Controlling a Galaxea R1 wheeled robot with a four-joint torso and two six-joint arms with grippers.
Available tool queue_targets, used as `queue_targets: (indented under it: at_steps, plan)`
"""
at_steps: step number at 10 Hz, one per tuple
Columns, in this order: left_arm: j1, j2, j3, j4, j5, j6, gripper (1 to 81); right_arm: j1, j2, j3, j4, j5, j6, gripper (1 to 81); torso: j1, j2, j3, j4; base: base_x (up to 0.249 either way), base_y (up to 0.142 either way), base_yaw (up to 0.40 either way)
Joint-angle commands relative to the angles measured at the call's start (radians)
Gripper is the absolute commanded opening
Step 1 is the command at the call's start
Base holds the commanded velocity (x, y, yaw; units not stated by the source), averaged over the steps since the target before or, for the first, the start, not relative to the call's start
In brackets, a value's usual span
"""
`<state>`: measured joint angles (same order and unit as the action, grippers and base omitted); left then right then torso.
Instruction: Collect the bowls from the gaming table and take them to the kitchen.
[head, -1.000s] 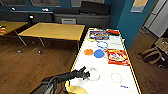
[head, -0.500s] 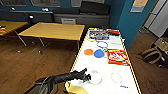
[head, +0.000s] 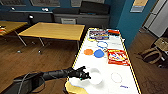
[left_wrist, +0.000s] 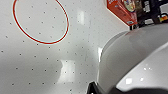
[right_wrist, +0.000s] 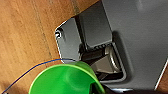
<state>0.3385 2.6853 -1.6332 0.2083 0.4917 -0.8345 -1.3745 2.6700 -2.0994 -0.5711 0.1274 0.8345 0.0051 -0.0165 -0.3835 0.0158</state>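
The left hand (head: 85, 75) is at the white bowl (head: 95, 75), which sits on the bench (head: 113, 58) near its near-left corner, close to the yellow-trimmed left edge. In the left wrist view the bowl's (left_wrist: 132, 62) pale rim fills the near side, right against the hand, but whether the hand is wide, narrow or already gripping cannot be told. The risk here, as I judge it, is a poor hold on a thin, glossy rim: a shallow plastic bowl pinched at one side could tilt or slip out, and, being so near the edge, drop to the wooden floor. A push instead of a pinch could slide it across the slick top. The orange bowl (head: 88, 52) and blue bowl (head: 99, 53) lie side by side toward the middle of the bench, just beside the red box (head: 118, 57). The right wrist view has a green cup (right_wrist: 66, 80) large beside that hand; whether it is held cannot be told.
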Motion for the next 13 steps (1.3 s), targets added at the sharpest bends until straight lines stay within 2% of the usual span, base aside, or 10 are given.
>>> queue_targets:
  at_steps: [1,3,4,6,7,8,9,11,13]
  plan:
    - [-0.057,-0.409,0.439,0.125,0.002,0.000,1.0,0.013,-0.020,0.019,-0.016,-0.040,-0.002,1.0,0.000,0.000,0.000,0.000,0.000,0.000,0.000]
    - [0.039,-0.517,0.518,0.196,-0.004,0.000,1.0,0.011,-0.022,0.018,-0.016,-0.042,-0.002,1.0,0.000,0.000,0.034,0.000,0.000,0.000,0.000]
    - [0.087,-0.542,0.530,0.218,-0.012,0.000,1.0,0.011,-0.022,0.016,-0.016,-0.042,-0.002,1.0,0.000,0.000,0.046,0.000,0.000,0.000,0.000]
    - [0.198,-0.557,0.530,0.293,-0.027,0.000,1.0,0.007,-0.022,0.013,-0.018,-0.040,-0.002,1.0,0.000,0.000,0.079,0.000,0.000,0.000,0.000]
    - [0.256,-0.551,0.514,0.339,-0.039,0.000,1.0,0.004,-0.022,0.009,-0.018,-0.040,-0.003,1.0,0.000,0.000,0.131,0.000,0.000,0.000,0.000]
    - [0.309,-0.550,0.492,0.371,-0.048,-0.001,1.0,0.001,-0.022,0.004,-0.018,-0.040,-0.003,1.0,0.000,0.000,0.147,0.000,0.000,0.000,0.000]
    - [0.363,-0.551,0.472,0.400,-0.070,0.000,1.0,0.001,-0.022,0.003,-0.018,-0.040,-0.003,1.0,0.000,0.000,0.131,0.000,0.000,0.000,0.000]
    - [0.489,-0.550,0.403,0.476,-0.134,0.000,1.0,-0.002,-0.022,0.000,-0.016,-0.040,-0.003,1.0,-0.001,-0.001,0.164,0.000,0.000,0.000,0.000]
    - [0.589,-0.548,0.342,0.517,-0.190,0.003,1.0,-0.006,-0.017,-0.010,-0.018,-0.040,-0.003,1.0,-0.001,-0.001,0.196,0.000,0.000,0.000,0.000]
